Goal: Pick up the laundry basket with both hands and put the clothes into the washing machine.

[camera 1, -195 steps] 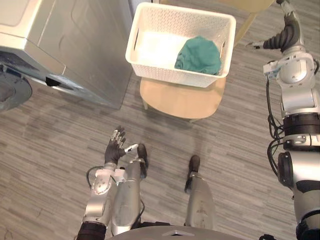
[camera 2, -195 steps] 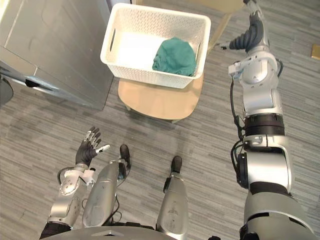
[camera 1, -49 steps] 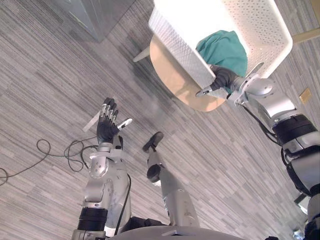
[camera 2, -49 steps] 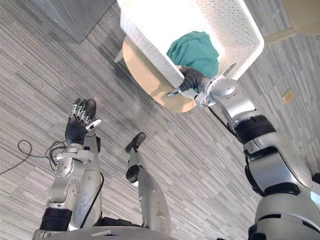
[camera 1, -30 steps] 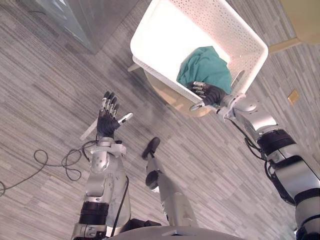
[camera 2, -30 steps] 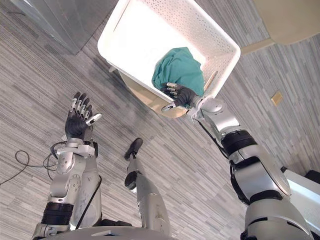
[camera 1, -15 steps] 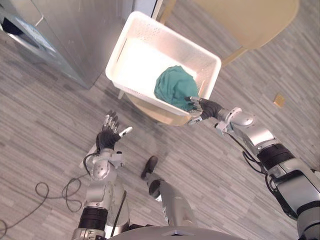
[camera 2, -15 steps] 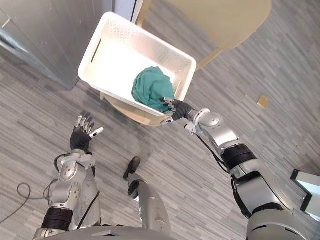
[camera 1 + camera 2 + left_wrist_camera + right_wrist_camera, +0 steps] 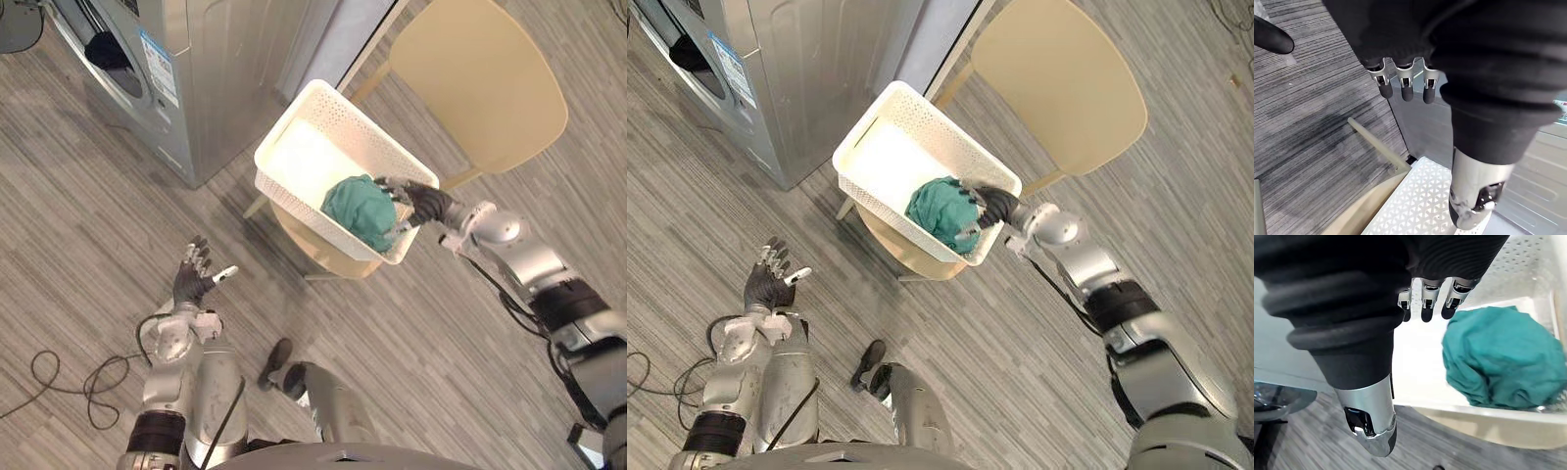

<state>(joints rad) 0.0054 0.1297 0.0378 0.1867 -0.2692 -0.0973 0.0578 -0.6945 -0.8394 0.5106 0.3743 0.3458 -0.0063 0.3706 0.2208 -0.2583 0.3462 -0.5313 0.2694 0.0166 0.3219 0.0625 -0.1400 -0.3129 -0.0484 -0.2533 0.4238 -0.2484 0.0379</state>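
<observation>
Plainly, the main hazard we see is a lopsided lift. Our right hand [image 9: 423, 203] hovers with fingers spread and thumb apart over the end of the laundry basket [image 9: 306, 210] away from the washing machine, gripping nothing, and we cannot tell whether it touches the rim. Our left hand [image 9: 191, 284] hangs open, fingers fanned, over the floor [image 9: 88, 245], well apart from the basket. If the right hand closes and lifts alone, we judge the basket would tilt toward its other end and slide off the small round chair seat, which it overhangs. That hand also sits partly above the teal cloth [image 9: 358, 211], so curling the fingers there could catch fabric instead of the rim. The cloth lies bunched inside the basket at the right hand's end; it is soft and creased, and would likely spill if the basket tips. The basket is white hard plastic, rectangular, with finely perforated walls and a smooth rim, probably slick against the dark fingertips. The chair is pale smooth wood on thin legs, seemingly light enough to be nudged. Its rounded beige backrest stands just beyond the right arm. The grey metal washing machine [image 9: 211, 69], its round opening [image 9: 103, 49] uncovered, stands near the basket's other end.
</observation>
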